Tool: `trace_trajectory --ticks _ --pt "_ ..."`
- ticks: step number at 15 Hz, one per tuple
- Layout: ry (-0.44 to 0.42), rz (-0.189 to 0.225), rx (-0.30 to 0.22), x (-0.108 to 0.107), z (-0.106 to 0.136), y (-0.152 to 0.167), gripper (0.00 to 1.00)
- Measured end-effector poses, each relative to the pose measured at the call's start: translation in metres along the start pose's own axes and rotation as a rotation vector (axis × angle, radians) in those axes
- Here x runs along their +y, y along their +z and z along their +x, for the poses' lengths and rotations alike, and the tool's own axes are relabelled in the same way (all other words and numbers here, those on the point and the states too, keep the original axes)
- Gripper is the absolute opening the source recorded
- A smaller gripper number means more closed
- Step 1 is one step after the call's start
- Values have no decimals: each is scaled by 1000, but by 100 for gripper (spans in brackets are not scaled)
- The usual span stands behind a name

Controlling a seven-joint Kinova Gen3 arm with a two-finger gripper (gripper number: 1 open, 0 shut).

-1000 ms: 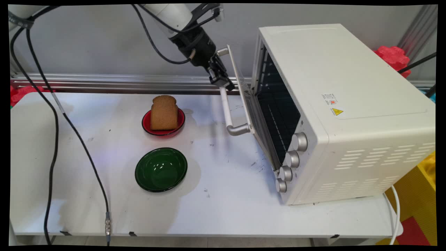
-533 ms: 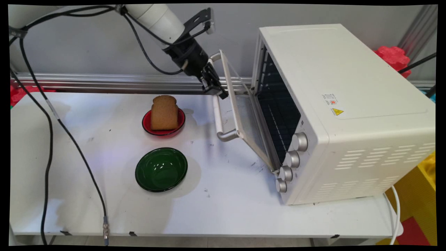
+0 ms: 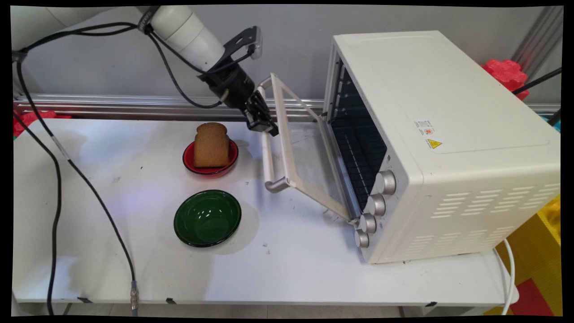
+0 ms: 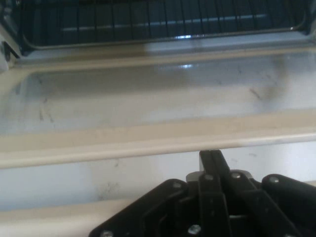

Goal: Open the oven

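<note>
A white toaster oven stands on the right of the table, its glass door hanging about half open toward the left. My gripper is shut, its fingertips hooked against the upper part of the door's pale handle bar. In the hand view the two fingers are pressed together, reaching past the handle toward the door's cream frame, with the oven rack behind it. A slice of brown bread leans in a red bowl just left of the handle.
An empty green bowl sits in front of the red one. Black cables hang down over the table's left side. A metal rail runs along the wall. Red and yellow items lie beyond the oven at the right.
The oven door has swung further open, down and to the left, and my gripper has moved left and slightly down with the handle.
</note>
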State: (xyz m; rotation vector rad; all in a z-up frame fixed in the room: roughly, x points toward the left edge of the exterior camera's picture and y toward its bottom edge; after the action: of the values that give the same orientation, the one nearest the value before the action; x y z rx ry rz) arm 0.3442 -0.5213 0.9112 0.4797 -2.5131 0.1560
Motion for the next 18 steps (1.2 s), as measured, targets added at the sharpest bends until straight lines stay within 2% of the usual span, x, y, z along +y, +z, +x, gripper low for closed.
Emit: trace_trajectory --ticks 18 --pt "24 -15 29 -11 -46 21 0"
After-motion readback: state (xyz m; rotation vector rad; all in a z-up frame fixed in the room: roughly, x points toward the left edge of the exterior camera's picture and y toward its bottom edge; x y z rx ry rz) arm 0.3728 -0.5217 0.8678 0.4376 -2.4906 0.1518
